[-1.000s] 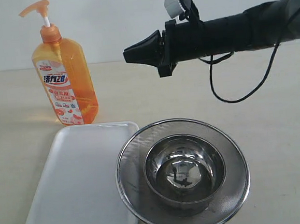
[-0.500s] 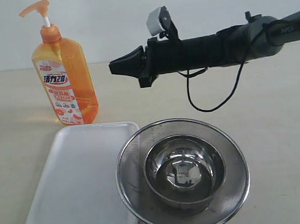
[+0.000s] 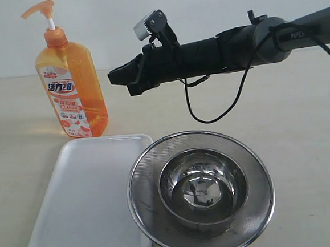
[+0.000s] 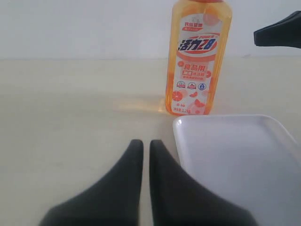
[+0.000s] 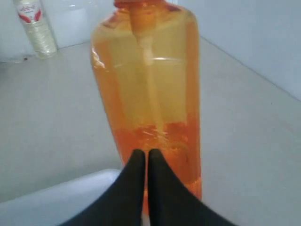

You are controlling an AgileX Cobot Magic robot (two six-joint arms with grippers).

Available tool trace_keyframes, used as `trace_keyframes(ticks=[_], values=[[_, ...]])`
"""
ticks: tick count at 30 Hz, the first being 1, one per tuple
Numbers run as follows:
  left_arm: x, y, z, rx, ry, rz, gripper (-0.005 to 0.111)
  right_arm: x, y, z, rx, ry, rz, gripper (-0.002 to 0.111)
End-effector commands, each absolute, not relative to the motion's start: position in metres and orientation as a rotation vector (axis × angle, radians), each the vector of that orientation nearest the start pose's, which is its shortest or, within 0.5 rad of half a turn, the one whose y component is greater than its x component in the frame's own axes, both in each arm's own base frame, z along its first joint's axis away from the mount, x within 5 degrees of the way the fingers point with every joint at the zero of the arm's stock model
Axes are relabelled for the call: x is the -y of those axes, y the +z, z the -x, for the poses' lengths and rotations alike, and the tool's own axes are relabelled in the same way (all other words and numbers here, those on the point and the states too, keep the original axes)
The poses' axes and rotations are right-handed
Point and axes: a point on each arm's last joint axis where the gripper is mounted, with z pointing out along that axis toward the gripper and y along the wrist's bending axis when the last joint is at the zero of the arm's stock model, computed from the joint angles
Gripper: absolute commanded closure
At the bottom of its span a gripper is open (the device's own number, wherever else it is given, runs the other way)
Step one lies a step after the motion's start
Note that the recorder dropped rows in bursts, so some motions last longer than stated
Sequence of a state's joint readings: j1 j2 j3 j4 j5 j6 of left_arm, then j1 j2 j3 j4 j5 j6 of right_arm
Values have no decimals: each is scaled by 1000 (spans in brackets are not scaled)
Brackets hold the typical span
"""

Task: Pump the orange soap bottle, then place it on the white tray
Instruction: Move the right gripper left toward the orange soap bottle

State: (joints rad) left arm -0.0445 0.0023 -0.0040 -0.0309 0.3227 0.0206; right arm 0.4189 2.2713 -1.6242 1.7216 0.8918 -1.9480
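step: reach for pump | right gripper jaws together, right of orange soap bottle | advice: rise above pump head, press straight down

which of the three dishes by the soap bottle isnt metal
The white tray: flat, matte and rectangular. The mesh strainer and the bowl sitting in it are round shiny steel.
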Motion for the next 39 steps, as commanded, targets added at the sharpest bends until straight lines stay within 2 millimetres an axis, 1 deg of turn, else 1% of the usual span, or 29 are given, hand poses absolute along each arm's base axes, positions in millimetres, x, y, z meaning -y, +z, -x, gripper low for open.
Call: trace_keyframes(ticks=[1, 3, 5, 9, 12, 16, 19, 20, 22, 25, 28, 31, 33, 34, 37, 39], values=[[3, 185, -54, -1793, -61, -22, 102, -263, 183, -419, -1626, 1055, 1054, 93], [3, 185, -54, -1793, -61, -22, 102, -263, 183, -419, -1622, 1062, 1056, 76], [3, 185, -54, -1793, -61, -22, 102, -263, 183, -419, -1631, 1069, 1050, 50], [3, 185, -54, -1793, -61, -22, 102, -264, 184, -417, -1619, 1092, 1057, 3], [3, 185, -54, -1793, -61, -22, 102, -265, 185, -413, -1585, 1128, 1089, 3], [3, 185, -54, -1793, -61, -22, 102, -266, 186, -412, -1516, 1087, 1154, 3], [3, 185, -54, -1793, -61, -22, 102, -273, 183, -411, -1524, 1025, 1171, 3], [3, 185, -54, -1793, -61, -22, 102, -281, 180, -410, -1537, 942, 1191, 3], [3, 185, -54, -1793, -61, -22, 102, -290, 179, -408, -1533, 866, 1217, 3], [3, 185, -54, -1793, -61, -22, 102, -301, 182, -408, -1536, 773, 1223, 3], [3, 185, -54, -1793, -61, -22, 102, -306, 188, -411, -1532, 729, 1212, 3], [3, 185, -54, -1793, -61, -22, 102, -308, 191, -415, -1524, 725, 1198, 3], [3, 185, -54, -1793, -61, -22, 102, -313, 187, -417, -1509, 755, 1202, 3], [3, 185, -54, -1793, -61, -22, 102, -317, 189, -418, -1487, 777, 1201, 3], [3, 185, -54, -1793, -61, -22, 102, -324, 186, -421, -1483, 792, 1193, 3], [3, 185, -54, -1793, -61, -22, 102, -328, 185, -427, -1472, 804, 1177, 3]])
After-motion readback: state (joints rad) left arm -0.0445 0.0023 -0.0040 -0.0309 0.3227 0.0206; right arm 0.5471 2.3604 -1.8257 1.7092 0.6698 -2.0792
